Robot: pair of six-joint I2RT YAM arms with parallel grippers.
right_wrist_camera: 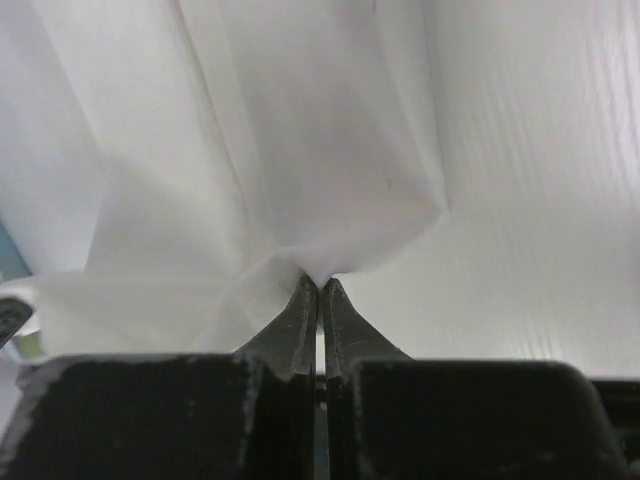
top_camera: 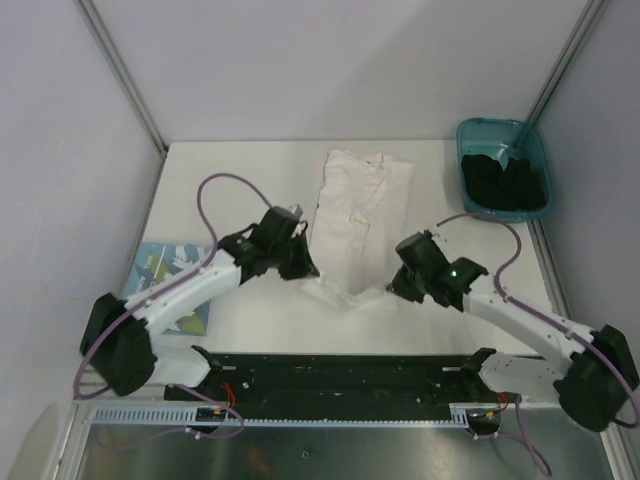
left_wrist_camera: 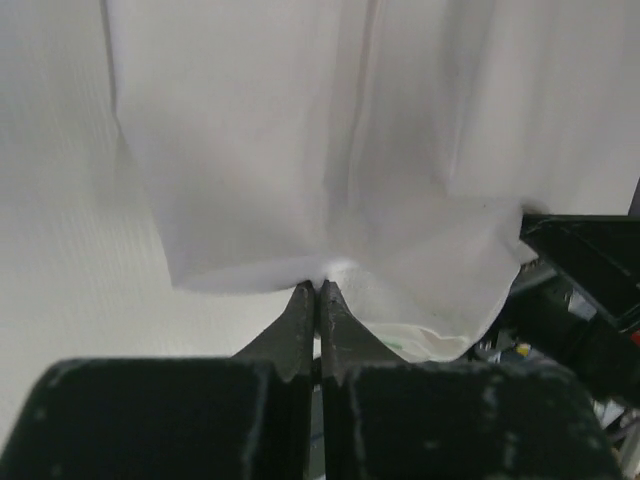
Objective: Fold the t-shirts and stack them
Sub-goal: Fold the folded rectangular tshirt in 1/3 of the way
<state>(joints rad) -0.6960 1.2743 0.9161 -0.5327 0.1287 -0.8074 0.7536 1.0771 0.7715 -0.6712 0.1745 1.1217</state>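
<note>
A white t-shirt [top_camera: 355,215] lies folded into a long strip in the middle of the table, collar end far, hem end near. My left gripper [top_camera: 304,271] is shut on the near left corner of its hem, and the left wrist view shows the cloth [left_wrist_camera: 300,150] pinched at the fingertips. My right gripper [top_camera: 392,288] is shut on the near right corner, the cloth [right_wrist_camera: 300,140] bunched at its tips. The hem sags between the two grippers. A flat item with a light-blue graphic [top_camera: 170,280] lies at the left, partly under my left arm.
A teal plastic bin [top_camera: 504,168] holding dark items stands at the far right corner. A black rail [top_camera: 340,375] runs along the near edge of the table between the arm bases. Walls close in the table on the left, right and back.
</note>
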